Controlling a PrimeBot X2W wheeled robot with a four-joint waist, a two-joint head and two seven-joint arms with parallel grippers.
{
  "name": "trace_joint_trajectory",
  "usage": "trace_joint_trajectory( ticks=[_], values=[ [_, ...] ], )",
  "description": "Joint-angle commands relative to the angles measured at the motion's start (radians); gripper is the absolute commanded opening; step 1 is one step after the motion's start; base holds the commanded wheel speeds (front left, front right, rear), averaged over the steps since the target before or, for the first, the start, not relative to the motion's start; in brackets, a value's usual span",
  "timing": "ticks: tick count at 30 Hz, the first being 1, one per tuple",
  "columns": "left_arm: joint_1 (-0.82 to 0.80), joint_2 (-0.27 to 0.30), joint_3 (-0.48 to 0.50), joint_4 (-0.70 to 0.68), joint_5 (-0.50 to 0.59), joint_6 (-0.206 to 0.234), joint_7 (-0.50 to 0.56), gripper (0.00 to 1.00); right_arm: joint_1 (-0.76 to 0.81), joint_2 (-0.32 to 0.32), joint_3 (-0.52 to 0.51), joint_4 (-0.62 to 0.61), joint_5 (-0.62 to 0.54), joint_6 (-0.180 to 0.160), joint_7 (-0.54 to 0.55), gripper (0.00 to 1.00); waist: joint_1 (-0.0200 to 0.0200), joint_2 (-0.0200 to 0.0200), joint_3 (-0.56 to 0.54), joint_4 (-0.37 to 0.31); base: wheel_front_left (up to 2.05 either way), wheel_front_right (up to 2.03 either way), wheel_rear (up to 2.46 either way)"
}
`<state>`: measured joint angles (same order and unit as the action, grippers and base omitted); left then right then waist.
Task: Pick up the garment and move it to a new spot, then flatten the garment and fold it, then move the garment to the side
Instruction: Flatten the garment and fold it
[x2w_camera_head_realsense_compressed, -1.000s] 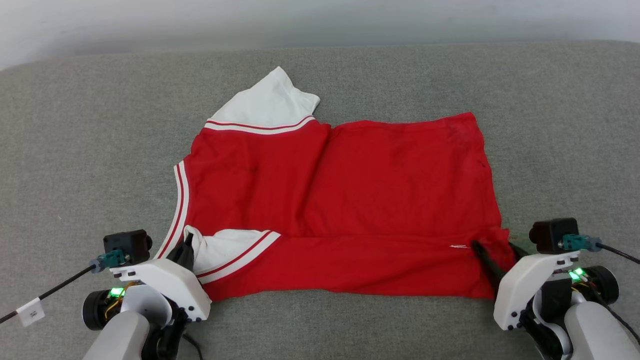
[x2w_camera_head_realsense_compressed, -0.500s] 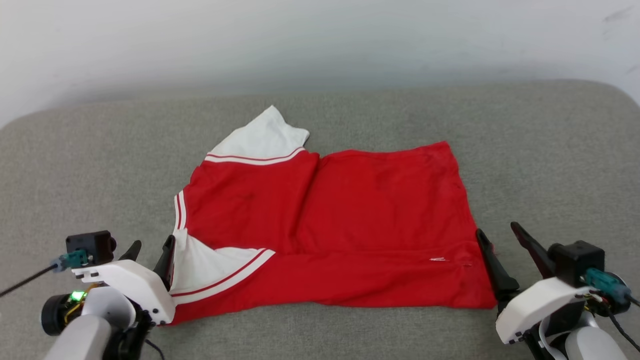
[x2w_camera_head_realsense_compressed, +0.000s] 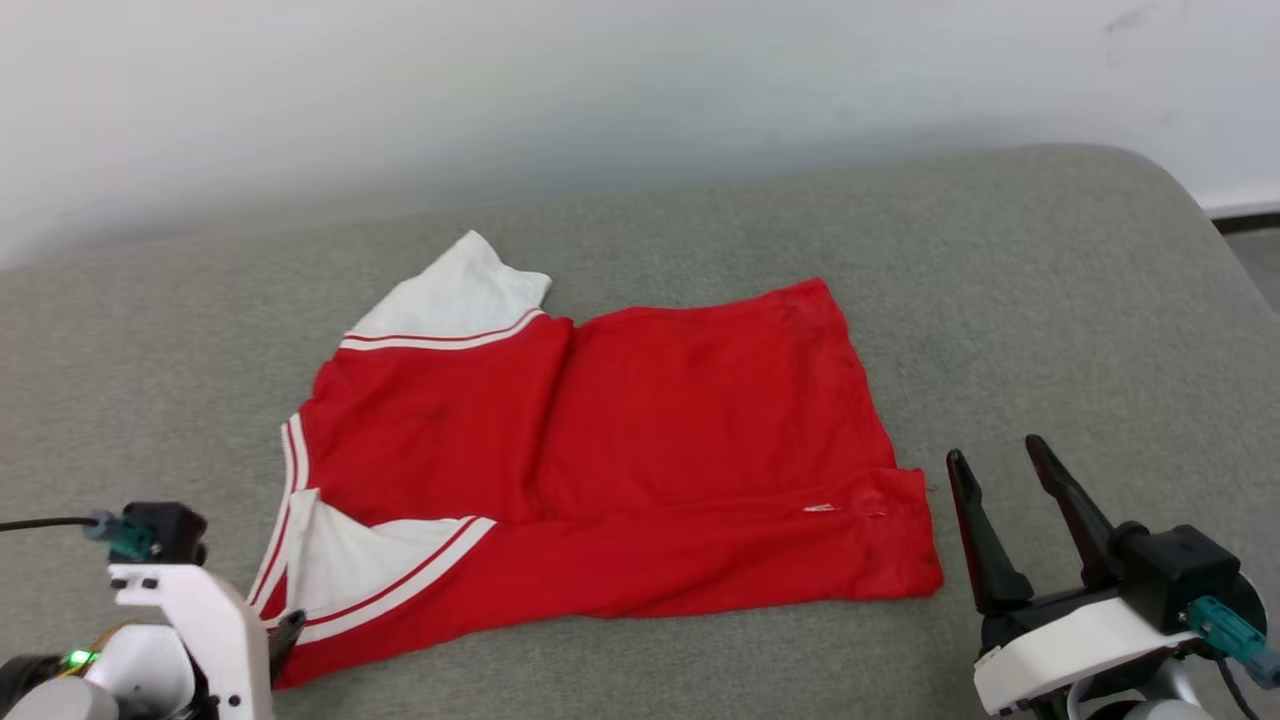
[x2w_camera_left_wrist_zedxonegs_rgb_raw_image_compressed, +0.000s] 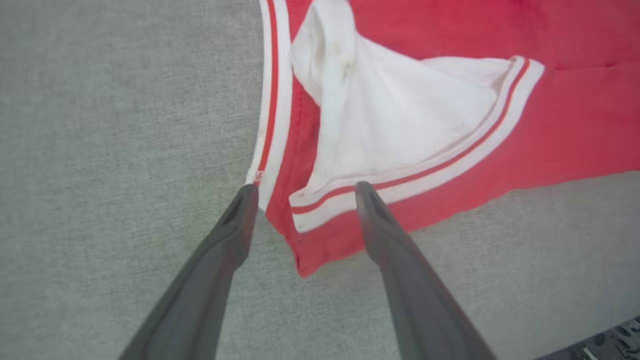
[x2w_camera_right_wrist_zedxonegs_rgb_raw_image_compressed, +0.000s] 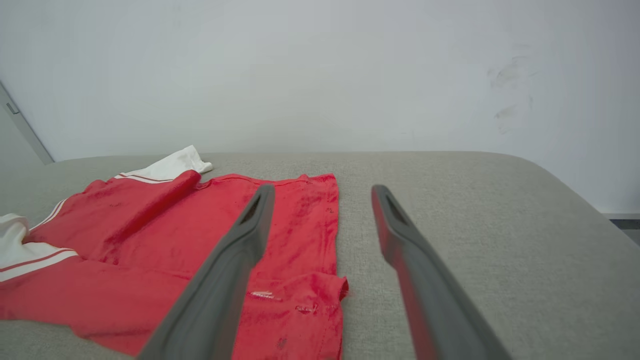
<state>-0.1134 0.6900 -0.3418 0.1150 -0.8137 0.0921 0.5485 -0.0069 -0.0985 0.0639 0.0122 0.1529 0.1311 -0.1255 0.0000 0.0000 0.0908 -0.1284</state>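
In the head view, the garment (x2w_camera_head_realsense_compressed: 640, 450) lies spread on the grey padded worktop (x2w_camera_head_realsense_compressed: 1000, 300), somewhat left of the middle, its long side running along the near edge. A near strip of it is folded over the rest. One white striped panel (x2w_camera_head_realsense_compressed: 450, 300) points towards the far edge, and a second (x2w_camera_head_realsense_compressed: 370, 555) lies at the near left corner of the cloth. The left tool (x2w_camera_head_realsense_compressed: 283, 635) sits at the near edge by that corner, with one dark finger showing beside the red hem. The right tool (x2w_camera_head_realsense_compressed: 995, 450) stands just beside the garment's near right corner, apart from the cloth, its two fingers spread wide and grasping nothing. A pale wall (x2w_camera_head_realsense_compressed: 600, 100) rises behind the far edge.

In the left wrist view, the left tool (x2w_camera_left_wrist_zedxonegs_rgb_raw_image_compressed: 306, 190) is spread wide and grasps nothing. Its fingers straddle the garment's (x2w_camera_left_wrist_zedxonegs_rgb_raw_image_compressed: 575, 125) corner, one tip at the striped trim and the other over the white panel's band. Whether either tip touches the cloth cannot be told.

In the right wrist view, the right tool (x2w_camera_right_wrist_zedxonegs_rgb_raw_image_compressed: 322, 190) is likewise spread and empty, raised above the worktop (x2w_camera_right_wrist_zedxonegs_rgb_raw_image_compressed: 500, 225). The garment (x2w_camera_right_wrist_zedxonegs_rgb_raw_image_compressed: 150, 230) lies to the left, partly under the left-hand finger, and the other finger is over bare grey padding.
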Motion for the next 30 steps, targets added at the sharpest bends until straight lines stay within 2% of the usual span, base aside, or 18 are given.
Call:
trace_joint_trajectory(
  ticks=[1,5,8,10,11,16,19,22,27,30],
  values=[
    [0.024,0.009,0.004,0.001,-0.019,0.016,0.031,1.00,0.011,0.011,0.002,-0.011,0.008,-0.001,0.009,1.00,0.0000,0.0000,0.033,-0.030,0.00,0.00,0.00],
    [0.049,0.015,0.008,0.034,-0.037,0.043,0.067,1.00,-0.006,0.023,0.024,-0.017,0.016,-0.001,0.010,1.00,0.0000,0.0000,0.069,-0.062,0.00,0.00,0.00],
    [0.056,-0.022,-0.001,0.065,-0.057,0.043,0.061,1.00,-0.014,0.028,0.028,-0.012,0.023,-0.001,0.012,1.00,0.0000,0.0000,0.089,-0.075,0.00,0.00,0.00],
    [0.057,-0.048,-0.006,0.083,-0.069,0.033,0.051,0.26,-0.010,0.029,0.026,-0.004,0.029,-0.001,0.018,1.00,0.0000,0.0000,0.094,-0.080,0.00,0.00,0.00],
    [0.056,-0.058,-0.006,0.089,-0.073,0.029,0.041,0.00,-0.010,0.029,0.022,-0.003,0.032,-0.001,0.020,1.00,0.0000,0.0000,0.095,-0.080,0.00,0.00,0.00],
    [0.054,-0.071,0.004,0.094,-0.056,0.031,-0.019,0.00,0.001,0.018,-0.004,-0.003,0.068,-0.001,0.069,1.00,0.0000,0.0000,0.080,-0.067,0.00,0.00,0.00],
    [0.051,-0.074,0.014,0.069,-0.033,0.042,-0.074,0.00,0.009,-0.001,-0.033,-0.006,0.087,-0.001,0.136,1.00,0.0000,0.0000,0.063,-0.047,0.00,0.00,0.00],
    [0.047,-0.076,0.024,0.025,-0.006,0.060,-0.123,0.00,0.006,-0.020,-0.056,0.007,0.114,-0.001,0.269,1.00,0.0000,0.0000,0.053,-0.022,0.00,0.00,0.00],
    [0.022,-0.085,0.016,-0.067,0.036,0.085,-0.162,0.00,-0.023,-0.067,-0.064,0.027,0.155,-0.001,0.576,1.00,0.0000,0.0000,0.069,0.028,0.00,0.00,0.00],
    [0.003,-0.091,0.006,-0.112,0.057,0.091,-0.175,0.00,-0.049,-0.081,-0.050,0.022,0.175,-0.001,0.689,1.00,0.0000,0.0000,0.094,0.056,0.00,0.00,0.00]
  ],
)
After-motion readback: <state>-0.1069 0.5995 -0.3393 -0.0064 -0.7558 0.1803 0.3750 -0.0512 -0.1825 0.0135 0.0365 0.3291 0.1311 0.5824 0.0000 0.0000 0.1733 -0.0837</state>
